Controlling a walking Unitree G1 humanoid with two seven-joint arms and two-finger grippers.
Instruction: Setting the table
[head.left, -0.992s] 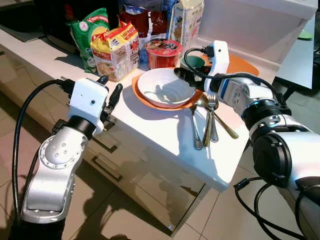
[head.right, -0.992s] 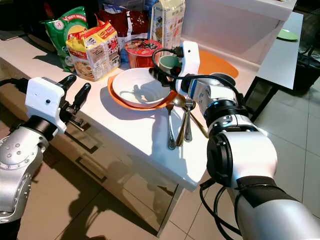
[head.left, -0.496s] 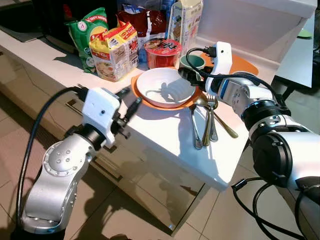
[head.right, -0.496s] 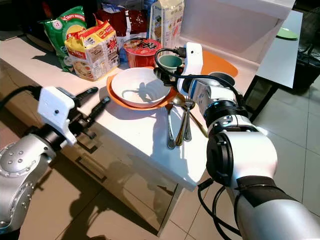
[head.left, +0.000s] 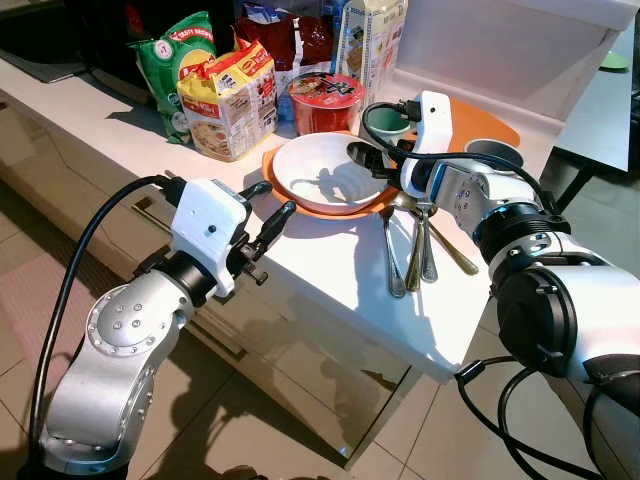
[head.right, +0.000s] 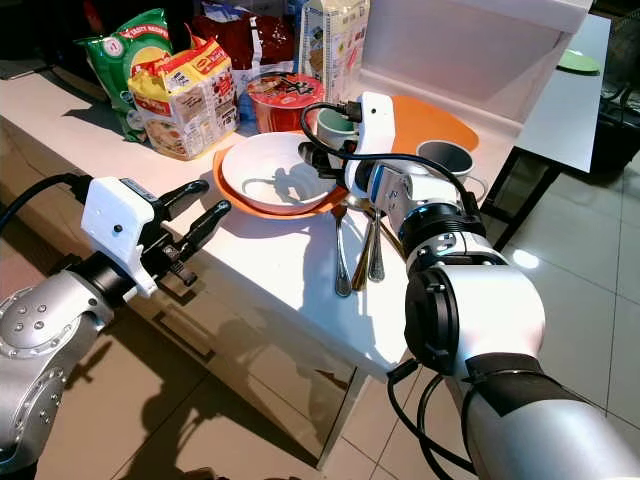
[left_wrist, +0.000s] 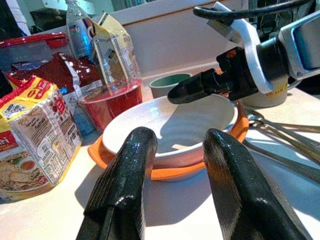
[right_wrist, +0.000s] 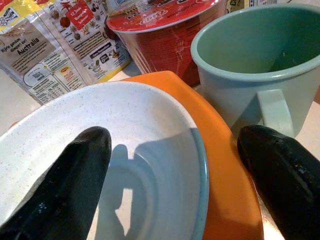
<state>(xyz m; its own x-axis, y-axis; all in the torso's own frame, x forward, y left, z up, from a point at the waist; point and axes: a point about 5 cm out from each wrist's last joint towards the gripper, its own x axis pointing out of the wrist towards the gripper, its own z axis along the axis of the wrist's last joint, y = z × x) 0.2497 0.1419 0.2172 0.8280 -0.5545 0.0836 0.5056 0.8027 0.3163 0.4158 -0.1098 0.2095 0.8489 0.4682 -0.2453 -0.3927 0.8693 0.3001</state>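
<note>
Our right pincer (head.left: 372, 160) spreads across the white bowl's (head.left: 325, 175) far rim, closer than before. The left pincer (head.left: 268, 212), released, has advanced toward the bowl along the table (head.left: 330, 270) edge.

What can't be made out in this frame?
- Plate under the bowl: head views, the bowl hides its centre.
- Grey mug: right arm hides its lower part.
- Green mug: wrist view, right edge cuts its rim.
- Cutlery: the right end effector and its arm cover the top ends.
</note>
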